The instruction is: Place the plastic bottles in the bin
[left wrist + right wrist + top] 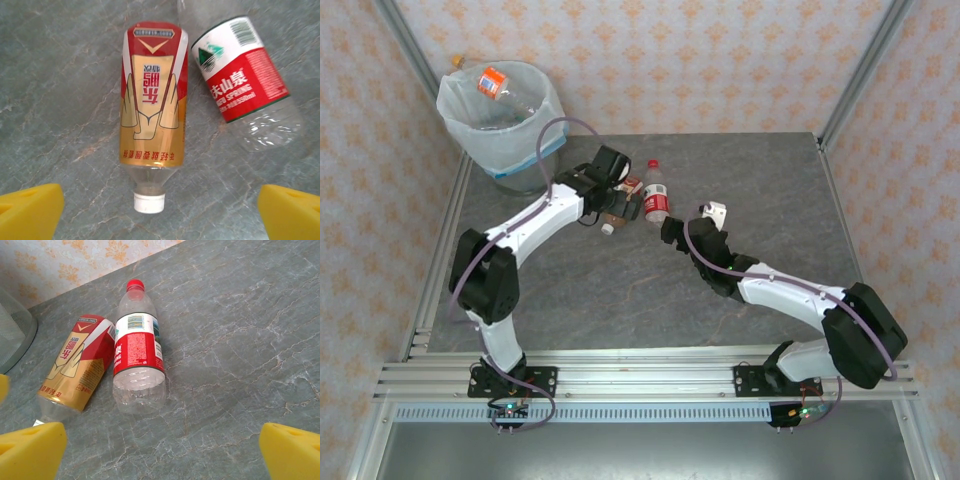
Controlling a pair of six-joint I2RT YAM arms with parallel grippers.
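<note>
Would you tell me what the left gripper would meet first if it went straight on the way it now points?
Probably the gold-and-red bottle, which lies centred ahead of the open left gripper; depth is unclear.

You'll see the bottles (139,390) are clear, glossy plastic with shiny printed labels (135,347); the worktop (240,350) under them looks like smooth, matt, grey-veined stone.

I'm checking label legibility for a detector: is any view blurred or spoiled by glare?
Left wrist: sharp, evenly lit; the gold-labelled bottle reads clearly, small highlights on the bare plastic of the red-labelled bottle. Right wrist: sharp, soft shadows. Top external: in focus, but labels too small to read; the bin looks bright.
</note>
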